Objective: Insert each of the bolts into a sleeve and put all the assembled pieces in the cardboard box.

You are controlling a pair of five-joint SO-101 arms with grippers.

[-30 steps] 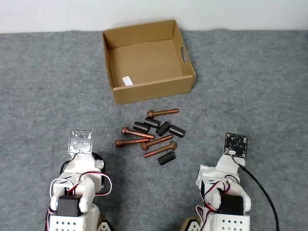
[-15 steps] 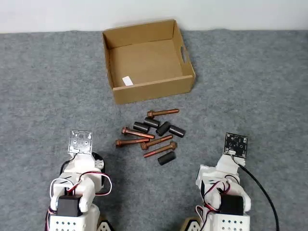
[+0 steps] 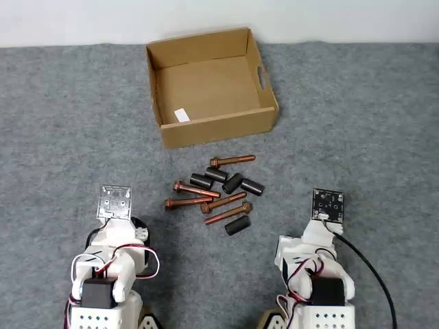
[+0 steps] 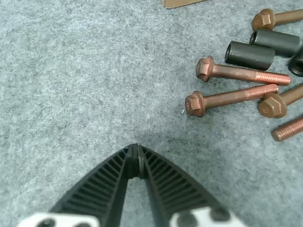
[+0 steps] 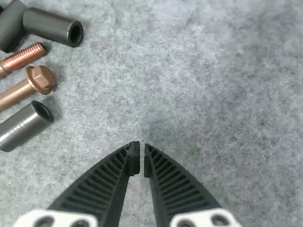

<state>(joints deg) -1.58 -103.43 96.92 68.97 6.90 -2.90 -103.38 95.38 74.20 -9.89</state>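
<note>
- We log the bolts (image 3: 232,160) as copper-brown with a metallic sheen.
- We log the sleeves (image 3: 237,225) as matte black, going dark grey where light catches them.
- We see the cardboard box (image 3: 218,127) as plain tan, with a white label (image 3: 182,115) inside.
- We log the table cover (image 3: 68,123) as mottled grey.
- We note the left gripper (image 4: 137,158) and the right gripper (image 5: 139,158) are black and ribbed, white at the base.

A grey, felt-like mat (image 3: 62,123) covers the table; its surface looks mottled and fuzzy up close; along the far side runs a plain, pale white strip (image 3: 219,20); the light is soft and even, with only faint shadows.
</note>
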